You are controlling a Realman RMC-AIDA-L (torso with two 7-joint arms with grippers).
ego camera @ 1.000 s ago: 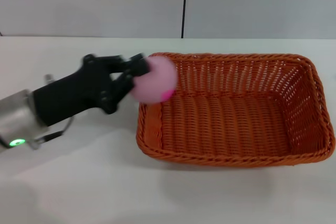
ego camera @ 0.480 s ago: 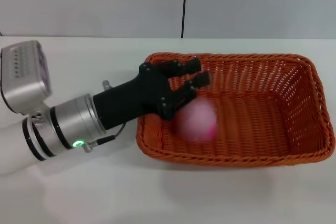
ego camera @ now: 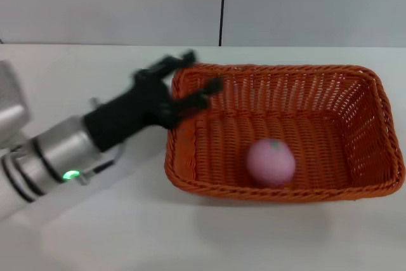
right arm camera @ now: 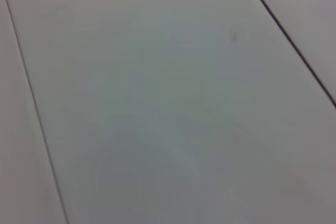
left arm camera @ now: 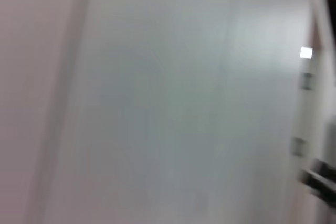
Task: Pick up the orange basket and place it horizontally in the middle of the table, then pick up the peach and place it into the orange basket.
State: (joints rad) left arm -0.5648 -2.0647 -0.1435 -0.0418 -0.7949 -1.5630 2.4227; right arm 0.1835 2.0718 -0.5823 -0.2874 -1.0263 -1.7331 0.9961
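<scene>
In the head view the orange basket (ego camera: 355, 99) lies lengthwise on the white table (ego camera: 190, 239), right of centre. The pink peach (ego camera: 271, 162) rests on the basket floor near its front wall, leaf side up. My left gripper (ego camera: 193, 77) hangs open over the basket's left rim, holding nothing, well apart from the peach. Its black hand and silver forearm stretch away to the lower left. The left wrist view shows blurred pale surface with dark objects at its right edge. My right gripper is out of view.
A pale wall with a dark vertical seam (ego camera: 222, 4) stands behind the table. The right wrist view shows only a pale panel with thin dark lines (right arm camera: 286, 32).
The left gripper carried the peach over the basket's left rim and let it go. The peach dropped and rolled right to the basket floor. The gripper has pulled back left.
</scene>
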